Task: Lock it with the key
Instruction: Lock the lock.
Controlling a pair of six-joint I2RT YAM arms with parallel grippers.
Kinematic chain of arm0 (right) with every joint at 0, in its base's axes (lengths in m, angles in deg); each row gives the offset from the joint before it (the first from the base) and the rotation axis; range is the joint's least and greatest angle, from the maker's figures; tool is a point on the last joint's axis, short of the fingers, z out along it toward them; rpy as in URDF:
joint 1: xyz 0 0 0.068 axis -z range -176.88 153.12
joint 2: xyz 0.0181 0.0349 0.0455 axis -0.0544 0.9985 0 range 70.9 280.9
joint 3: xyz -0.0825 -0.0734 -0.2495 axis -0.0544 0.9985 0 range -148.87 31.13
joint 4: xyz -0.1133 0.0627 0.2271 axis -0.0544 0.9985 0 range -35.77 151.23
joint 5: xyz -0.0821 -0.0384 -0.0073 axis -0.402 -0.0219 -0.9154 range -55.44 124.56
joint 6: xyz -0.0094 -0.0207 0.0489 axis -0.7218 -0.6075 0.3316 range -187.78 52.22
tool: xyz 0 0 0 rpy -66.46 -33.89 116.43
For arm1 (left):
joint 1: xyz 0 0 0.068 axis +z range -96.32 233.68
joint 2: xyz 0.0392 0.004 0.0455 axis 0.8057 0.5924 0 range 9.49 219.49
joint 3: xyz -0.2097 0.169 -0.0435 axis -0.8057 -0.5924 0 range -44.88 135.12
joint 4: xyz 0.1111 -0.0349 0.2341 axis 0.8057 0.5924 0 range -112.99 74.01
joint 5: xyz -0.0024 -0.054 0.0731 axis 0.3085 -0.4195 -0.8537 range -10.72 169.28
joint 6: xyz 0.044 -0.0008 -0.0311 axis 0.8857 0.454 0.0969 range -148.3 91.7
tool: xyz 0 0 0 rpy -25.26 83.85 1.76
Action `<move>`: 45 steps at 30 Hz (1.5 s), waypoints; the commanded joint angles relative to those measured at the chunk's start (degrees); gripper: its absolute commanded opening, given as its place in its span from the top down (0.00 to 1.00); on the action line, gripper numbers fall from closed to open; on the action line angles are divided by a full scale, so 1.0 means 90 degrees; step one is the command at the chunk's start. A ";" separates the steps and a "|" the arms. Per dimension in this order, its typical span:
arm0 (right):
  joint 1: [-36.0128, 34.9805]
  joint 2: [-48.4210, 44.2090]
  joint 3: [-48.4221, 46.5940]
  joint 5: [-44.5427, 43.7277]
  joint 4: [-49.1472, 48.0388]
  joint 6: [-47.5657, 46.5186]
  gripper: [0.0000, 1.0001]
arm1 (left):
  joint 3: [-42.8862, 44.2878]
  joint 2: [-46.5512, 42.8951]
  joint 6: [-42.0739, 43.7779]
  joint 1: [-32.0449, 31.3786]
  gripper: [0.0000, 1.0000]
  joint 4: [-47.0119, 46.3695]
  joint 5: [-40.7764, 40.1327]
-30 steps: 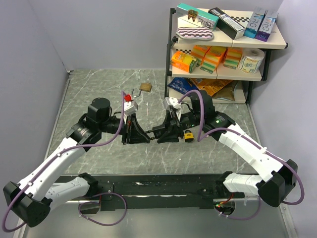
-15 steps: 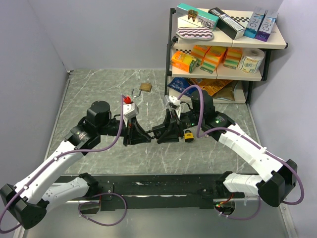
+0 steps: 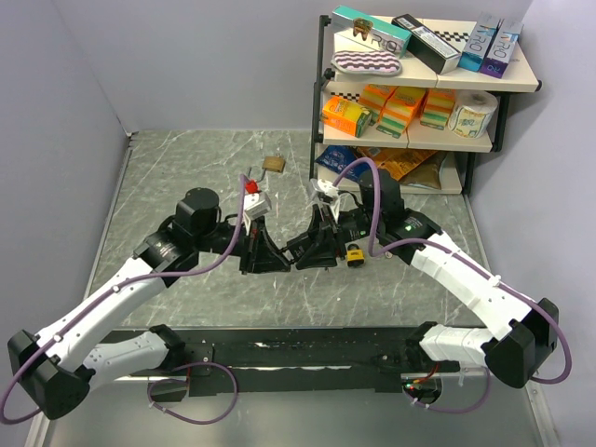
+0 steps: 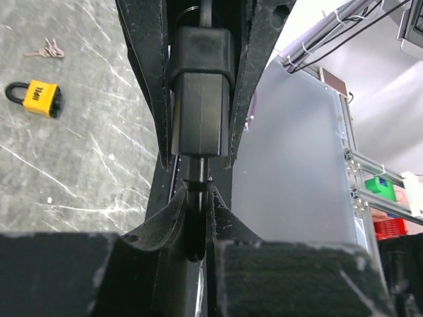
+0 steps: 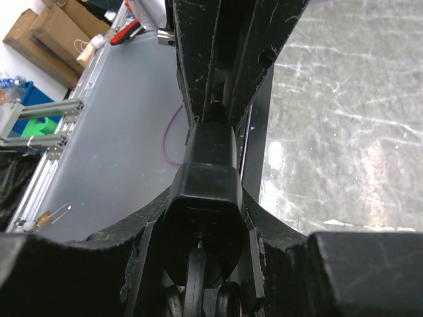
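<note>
**Inspector:** State of the left pincer?

**Arm:** My left pincer (image 4: 196,216) is clenched on the key (image 4: 194,191). The key is a thin dark shaft standing between my two pads, bottom centre of the left wrist view.

**Inspector:** And the right?

**Arm:** My right pincer (image 5: 203,221) is grasping the lock (image 4: 200,92), a black block clamped by its flanks. Seen from above, both pincers meet tip to tip at the centre of the frame, over the table (image 3: 186,158).

**Inspector:** Key to lock?

**Arm:** The shaft meets the lock's end face, in line with it. How deep it sits, I cannot tell.

**Inspector:** Other items?

**Arm:** A yellow padlock (image 3: 355,254) lies on the table just right of the right pincer. A brass padlock (image 3: 273,164) lies above centre, well apart. A stocked shelf (image 3: 526,73) fills the upper right.
</note>
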 commanded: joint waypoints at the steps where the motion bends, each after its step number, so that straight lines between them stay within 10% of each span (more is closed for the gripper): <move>1: -0.0802 0.0273 -0.0065 0.0048 -0.0913 -0.0278 1.00 | 0.0375 0.0509 -0.0660 -0.0298 0.99 -0.2706 -0.0647; 45: -0.1809 0.0664 0.0347 -0.0235 -0.1032 -0.0297 1.00 | 0.2133 0.1574 -0.0348 -0.0659 0.99 -0.2982 -0.1303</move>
